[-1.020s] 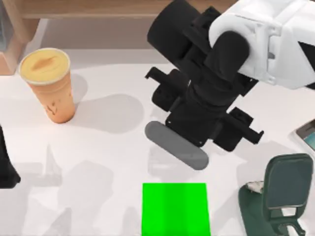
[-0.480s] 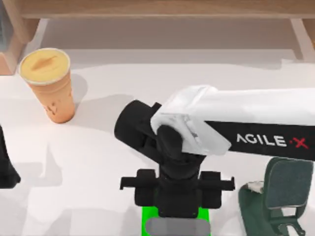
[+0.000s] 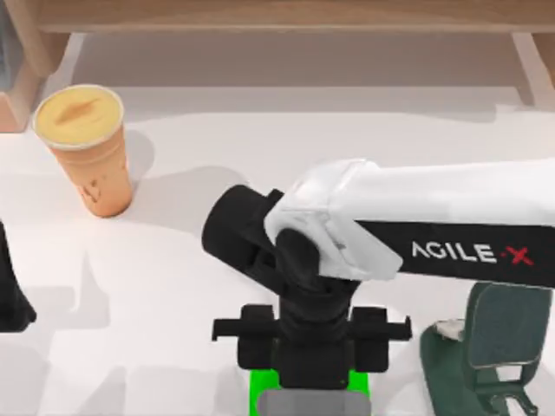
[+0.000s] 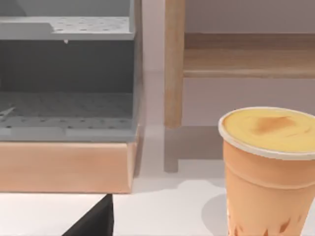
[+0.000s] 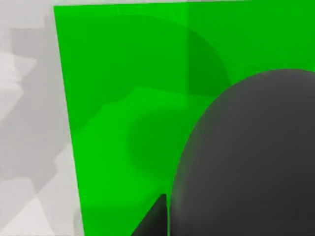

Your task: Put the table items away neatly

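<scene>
My right gripper [image 3: 312,386] hangs over the bright green pad [image 3: 263,381] at the table's front edge, shut on the dark grey computer mouse [image 3: 312,405]. The right wrist view has the mouse [image 5: 246,162] just above the pad [image 5: 123,98], casting a shadow on it. An orange cup with a yellow lid [image 3: 87,152] stands upright at the back left of the white table [image 3: 173,260]; the left wrist view faces the cup [image 4: 270,167]. My left arm [image 3: 10,295] is parked at the left edge.
A dark green stand [image 3: 499,347] sits at the front right, close beside my right arm. A wooden shelf unit with grey trays [image 4: 64,108] stands behind the cup, at the back left.
My right arm has swung from the middle of the table to the front edge, carrying the mouse over the green pad, and in the last half second shifted slightly further forward.
</scene>
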Robot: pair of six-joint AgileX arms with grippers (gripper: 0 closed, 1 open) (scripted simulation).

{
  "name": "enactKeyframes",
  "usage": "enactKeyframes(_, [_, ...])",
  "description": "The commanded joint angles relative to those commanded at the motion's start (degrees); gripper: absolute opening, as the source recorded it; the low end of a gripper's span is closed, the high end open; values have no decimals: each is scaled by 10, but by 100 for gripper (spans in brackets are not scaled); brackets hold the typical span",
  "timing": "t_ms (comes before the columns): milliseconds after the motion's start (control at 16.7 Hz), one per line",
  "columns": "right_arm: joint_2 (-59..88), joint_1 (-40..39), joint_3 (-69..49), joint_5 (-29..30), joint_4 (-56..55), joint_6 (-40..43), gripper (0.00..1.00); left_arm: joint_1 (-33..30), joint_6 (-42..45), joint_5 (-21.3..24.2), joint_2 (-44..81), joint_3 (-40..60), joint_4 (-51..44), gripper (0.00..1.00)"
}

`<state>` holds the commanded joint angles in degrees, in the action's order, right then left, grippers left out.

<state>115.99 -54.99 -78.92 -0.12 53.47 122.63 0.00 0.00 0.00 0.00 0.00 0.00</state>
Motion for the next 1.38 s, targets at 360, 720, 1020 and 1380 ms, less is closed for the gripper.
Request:
enactKeyframes(360, [3,-1,4,0,-7,1,15,0,0,0,0,0,0,100])
enactKeyframes(720, [3,-1,4,0,-7,1,60,0,0,0,0,0,0,100])
enactKeyframes(1020, [3,-1,4,0,-7,1,98,0,0,0,0,0,0,100])
enactKeyframes(1380, [3,-1,4,0,-7,1,100,0,0,0,0,0,0,100])
